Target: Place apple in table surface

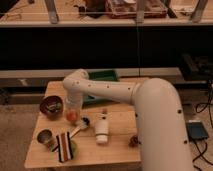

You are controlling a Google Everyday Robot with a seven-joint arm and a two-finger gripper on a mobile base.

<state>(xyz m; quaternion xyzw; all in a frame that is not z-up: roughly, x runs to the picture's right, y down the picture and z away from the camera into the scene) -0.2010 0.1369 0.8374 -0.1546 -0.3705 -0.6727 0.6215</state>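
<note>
The apple [71,116] is a small orange-red fruit low over the wooden table [117,150], just right of the dark bowl [51,106]. My gripper [72,110] points down from the white arm's end and is shut on the apple from above. Whether the apple touches the table surface cannot be told. The gripper's body hides the apple's top.
A tin can [45,136] and a striped bag [63,146] sit at the front left. A brush-like item [80,125] and a white bottle [101,128] lie right of the apple. A green tray [103,77] is at the back, a dark object [134,141] at the front right.
</note>
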